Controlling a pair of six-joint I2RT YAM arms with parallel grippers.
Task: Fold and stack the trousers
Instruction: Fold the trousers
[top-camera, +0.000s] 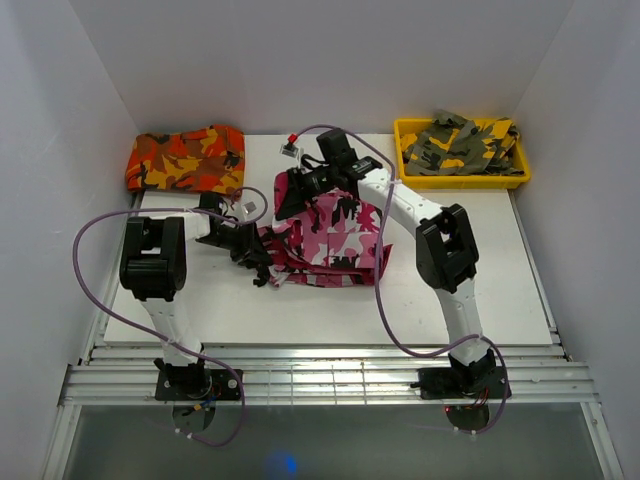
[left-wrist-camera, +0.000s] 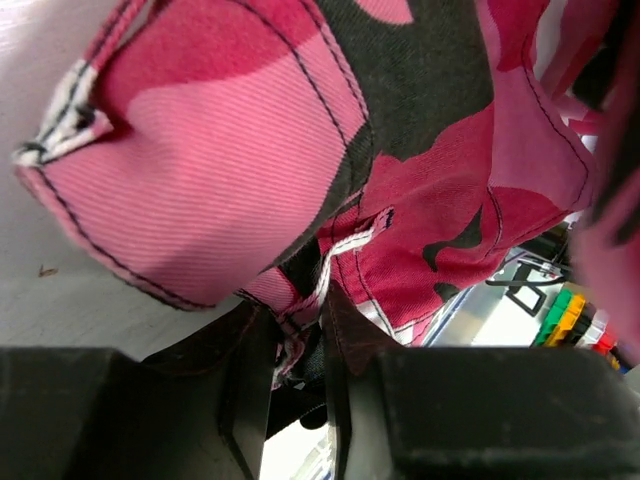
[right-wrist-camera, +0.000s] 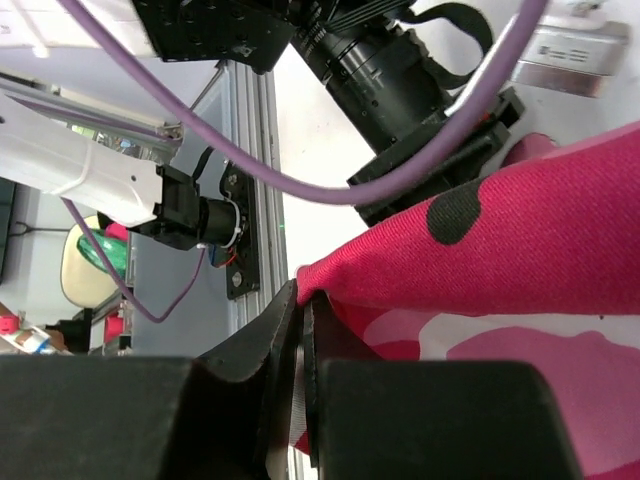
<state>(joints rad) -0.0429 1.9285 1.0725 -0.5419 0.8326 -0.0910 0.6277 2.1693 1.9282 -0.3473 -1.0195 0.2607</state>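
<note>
Black fingers (left-wrist-camera: 245, 395) of the left gripper (left-wrist-camera: 295, 325) fill the bottom of the left wrist view. They stand narrow with a seamed fold of the trousers (top-camera: 335, 240) bunched between them, but they are opening, so I judge the fold loose. These trousers, in pink, magenta, white and black camouflage, lie in a rumpled, partly doubled heap at the middle of the white table (top-camera: 200, 310), between the two arms. On the heap's far side the right gripper (right-wrist-camera: 300, 300) has its jaws pressed together on a magenta edge, which is held up off the table.

From the weave, the cloth looks like a twill: light, limp and not slippery, with no stiffness of its own. It will likely drape and sag from any point held, and a single pinch would drag loose layers rather than carry the whole garment. Thick stitched parts such as hems, the waistband and pocket seams should give the surest hold, since they resist sliding through the pads. Both corners of one edge, held apart and taut, would probably let a fold fall flat. Nothing here is fragile, though a layer caught by mistake could spoil the fold.

Well apart, at the table's far left corner, lie folded orange-red camouflage trousers (top-camera: 185, 158). At the far right a yellow bin (top-camera: 465, 181) holds olive-grey camouflage trousers (top-camera: 460, 145).
</note>
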